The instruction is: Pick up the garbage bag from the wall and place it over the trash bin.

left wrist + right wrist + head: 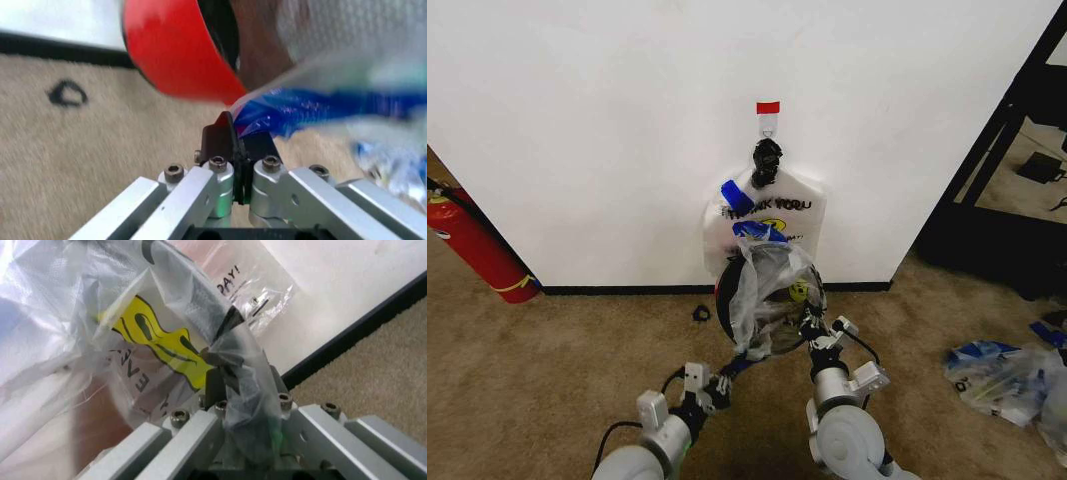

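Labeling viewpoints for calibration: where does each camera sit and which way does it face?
Head: high, looking down at the wall; both arms show.
Left wrist: low, facing the trash bin; left gripper fingers clamp the garbage bag.
Right wrist: faces the bin's rim; right gripper fingers shut on film.
Shared: bag, bin.
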`<state>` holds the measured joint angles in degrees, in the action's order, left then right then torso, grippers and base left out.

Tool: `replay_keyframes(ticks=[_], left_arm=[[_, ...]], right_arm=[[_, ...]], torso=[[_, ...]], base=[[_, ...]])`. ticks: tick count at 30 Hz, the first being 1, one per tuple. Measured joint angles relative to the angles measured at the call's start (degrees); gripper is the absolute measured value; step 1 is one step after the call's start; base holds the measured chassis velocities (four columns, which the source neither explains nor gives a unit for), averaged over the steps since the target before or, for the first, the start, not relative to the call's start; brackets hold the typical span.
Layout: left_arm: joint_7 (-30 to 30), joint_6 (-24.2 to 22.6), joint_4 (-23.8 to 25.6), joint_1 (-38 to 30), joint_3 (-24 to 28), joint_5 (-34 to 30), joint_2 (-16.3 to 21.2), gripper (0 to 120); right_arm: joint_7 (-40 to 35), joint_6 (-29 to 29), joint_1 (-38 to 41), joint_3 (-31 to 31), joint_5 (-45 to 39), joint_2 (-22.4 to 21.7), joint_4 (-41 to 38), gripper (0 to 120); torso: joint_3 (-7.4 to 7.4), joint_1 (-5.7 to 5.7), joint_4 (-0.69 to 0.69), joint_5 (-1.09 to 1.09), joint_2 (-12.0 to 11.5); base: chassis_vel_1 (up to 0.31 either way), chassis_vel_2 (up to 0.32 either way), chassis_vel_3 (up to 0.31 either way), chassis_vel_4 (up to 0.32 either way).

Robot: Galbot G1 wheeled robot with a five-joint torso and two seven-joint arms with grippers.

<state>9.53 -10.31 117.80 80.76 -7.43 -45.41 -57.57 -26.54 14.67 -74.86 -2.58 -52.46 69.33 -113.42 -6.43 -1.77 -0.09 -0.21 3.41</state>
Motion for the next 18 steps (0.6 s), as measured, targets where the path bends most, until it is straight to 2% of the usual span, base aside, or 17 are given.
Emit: replay_keyframes(ticks=[12,18], left_arm=[[-0.21,-0.87,-2.22,-2.98,-1.03,-0.93,1.24,0],[-0.32,-1.36,-5.08,-3.86,-0.59,0.38,1.08,0]], right_arm=[[3.14,1.18,-1.20,-1.22,2.18,-2.43,2.31,0],[9.25,2.46,-1.96,-1.68,3.02,-3.85,3.62,0]], torso=[[0.00,0.00,0.00,0.00,0.00],[0.00,0.00,0.00,0.00,0.00]], base=[[0.000,0.000,0.000,0.000],[0.000,0.000,0.000,0.000]])
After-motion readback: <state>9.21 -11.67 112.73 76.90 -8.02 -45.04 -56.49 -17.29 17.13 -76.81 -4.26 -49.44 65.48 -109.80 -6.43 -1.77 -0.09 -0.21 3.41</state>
